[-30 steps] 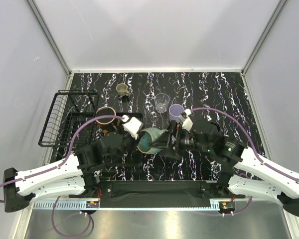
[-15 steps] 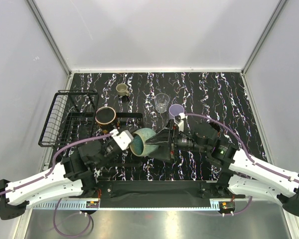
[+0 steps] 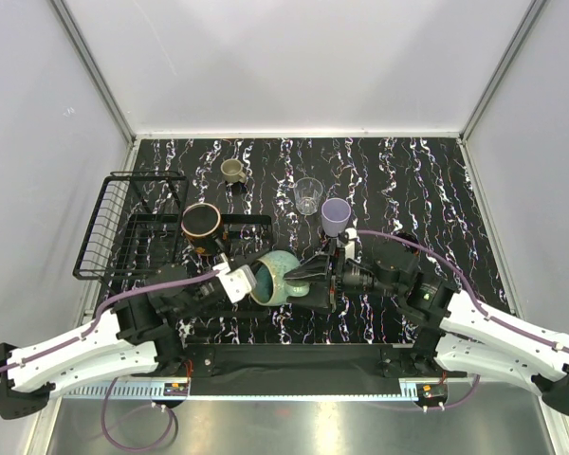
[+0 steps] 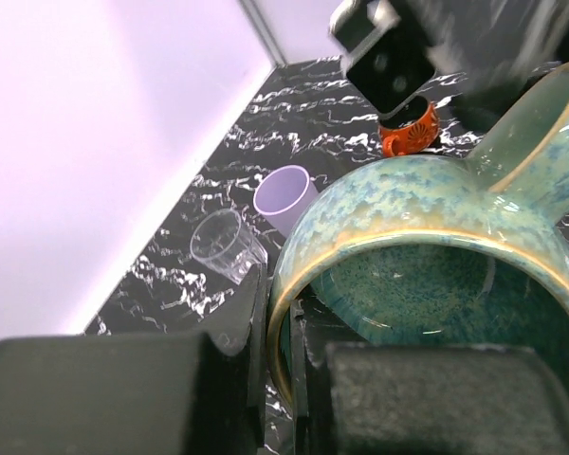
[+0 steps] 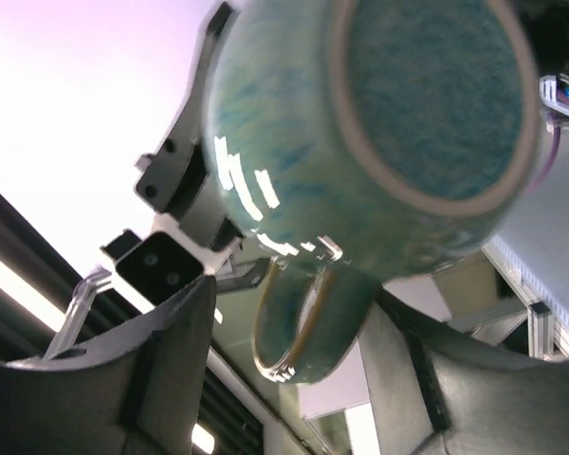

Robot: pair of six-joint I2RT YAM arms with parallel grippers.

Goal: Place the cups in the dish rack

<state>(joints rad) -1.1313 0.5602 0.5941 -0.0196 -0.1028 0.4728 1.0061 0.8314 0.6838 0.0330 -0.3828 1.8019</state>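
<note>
The teal glazed mug [image 3: 277,277] hangs on its side above the table between my two grippers. My left gripper [image 3: 251,278] is shut on its rim, one finger inside and one outside, as the left wrist view [image 4: 277,341] shows around the mug [image 4: 436,246]. My right gripper [image 3: 308,273] is open, its fingers spread on either side of the mug's handle [image 5: 303,322] without touching it. The dish rack [image 3: 123,227] stands at the left with the dark copper-rimmed mug [image 3: 200,222] on its tray.
An olive-beige mug [image 3: 232,171], a clear glass [image 3: 308,194] and a lavender cup [image 3: 336,213] stand on the marbled table behind the grippers. A red cup [image 4: 410,131] shows under the right arm in the left wrist view.
The teal mug has moved left and nearer. My left gripper has stayed on its rim. My right arm has moved slightly nearer, uncovering the lavender cup.
</note>
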